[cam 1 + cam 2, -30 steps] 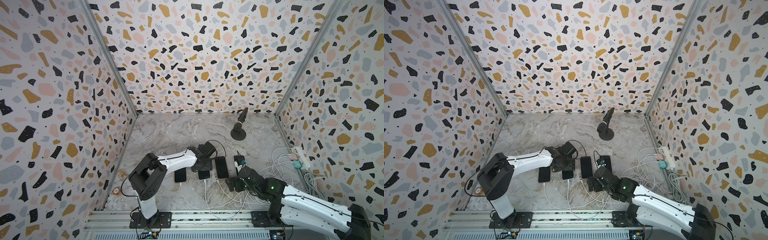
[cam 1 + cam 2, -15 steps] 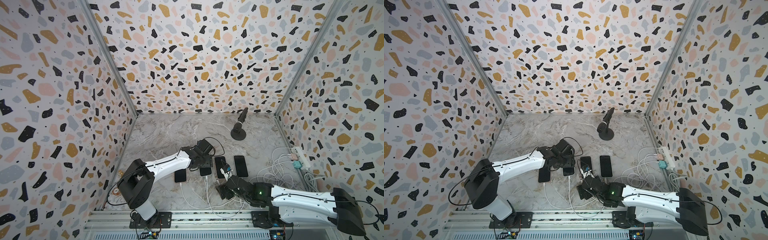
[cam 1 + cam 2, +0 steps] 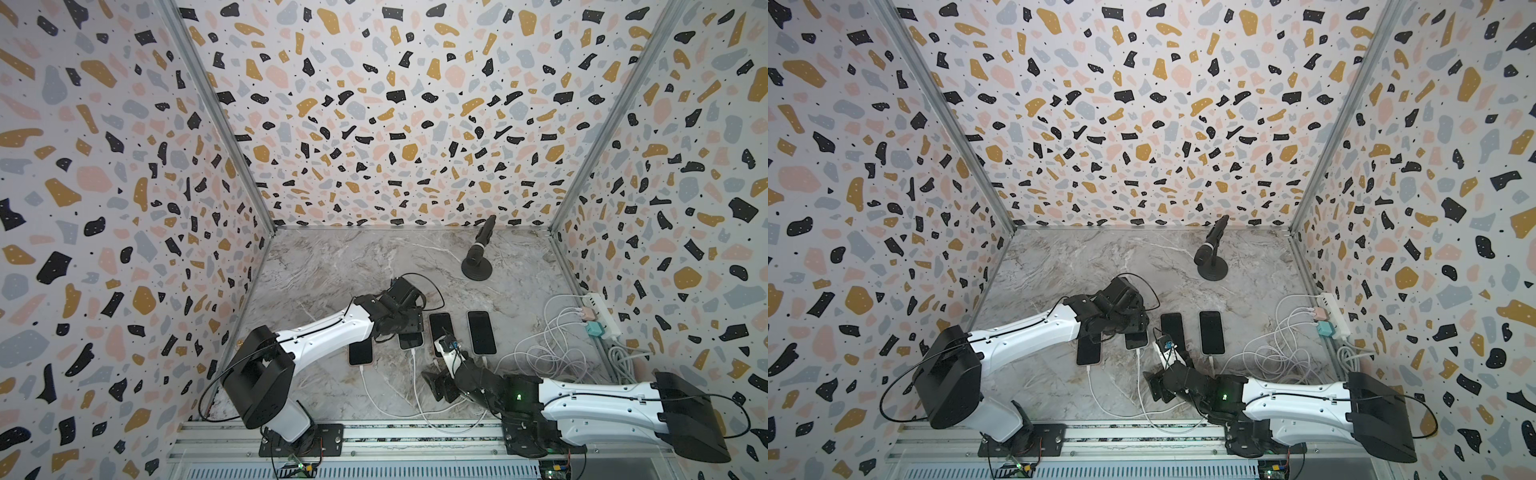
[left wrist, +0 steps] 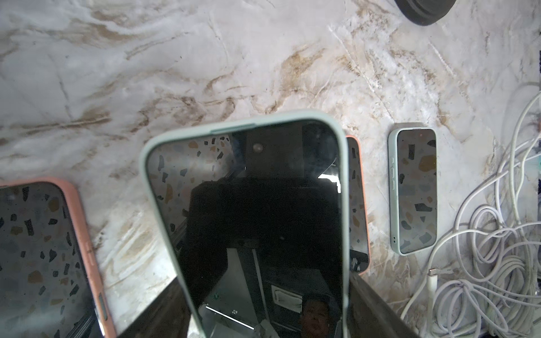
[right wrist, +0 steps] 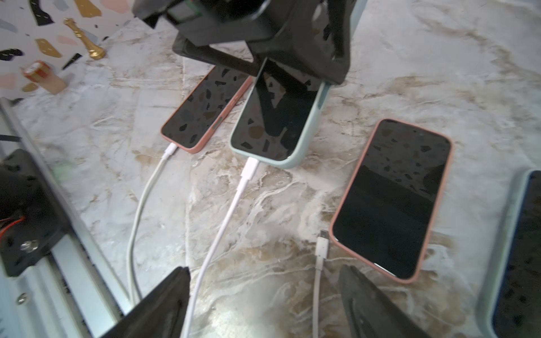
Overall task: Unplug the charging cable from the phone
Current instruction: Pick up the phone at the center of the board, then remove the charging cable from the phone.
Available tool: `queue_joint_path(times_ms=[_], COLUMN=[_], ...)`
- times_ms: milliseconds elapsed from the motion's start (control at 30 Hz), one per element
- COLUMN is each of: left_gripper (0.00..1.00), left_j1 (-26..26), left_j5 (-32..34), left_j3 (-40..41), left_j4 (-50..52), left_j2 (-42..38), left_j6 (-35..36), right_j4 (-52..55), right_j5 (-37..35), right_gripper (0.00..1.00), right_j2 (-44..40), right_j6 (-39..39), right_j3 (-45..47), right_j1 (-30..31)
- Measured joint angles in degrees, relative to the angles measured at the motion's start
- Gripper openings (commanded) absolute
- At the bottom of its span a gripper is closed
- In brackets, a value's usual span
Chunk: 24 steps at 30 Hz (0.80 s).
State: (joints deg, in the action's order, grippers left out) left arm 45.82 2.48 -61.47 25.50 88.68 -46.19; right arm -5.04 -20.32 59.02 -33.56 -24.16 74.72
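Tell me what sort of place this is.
Probably a staged robot test booth, not a home: patterned panel walls box in a marble-look tabletop, the left arm and right arm are bolted to a front rail, and a microphone stands behind a row of phones.

Marble (image 3: 332,266) open rear-left; phones (image 3: 481,332) front, microphone stand (image 3: 477,268) rear-right, cables (image 3: 544,359) right.

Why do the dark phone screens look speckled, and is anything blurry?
Left wrist view: the mint-cased phone mirrors the speckled walls, with a bright glint near one edge. Right wrist view: the right end effector sits close up and soft, and things farther off are crisp. Both top views: evenly lit, sharp, shadows faint.
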Motion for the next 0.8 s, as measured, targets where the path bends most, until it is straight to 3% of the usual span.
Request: queue_joint_path(times_ms=[333, 800], left_gripper=[0.42, 0.40], left_j1=[-0.1, -0.2], left_j5=[-0.3, -0.5], left_j3=[1.0, 1.2], left_j4=[-1.2, -1.6], left_j2=[-0.9, -3.1], left_j6=[-0.3, -0.6], right_j4=[-14.5, -29.5], right_j5=[15.5, 21.2], right_gripper=[0.73, 0.71], right_j2=[6.4, 14.3], right_j6=[-3.4, -9.6], right_j3=[3.1, 6.4], right_j1=[-5.9, -8.9])
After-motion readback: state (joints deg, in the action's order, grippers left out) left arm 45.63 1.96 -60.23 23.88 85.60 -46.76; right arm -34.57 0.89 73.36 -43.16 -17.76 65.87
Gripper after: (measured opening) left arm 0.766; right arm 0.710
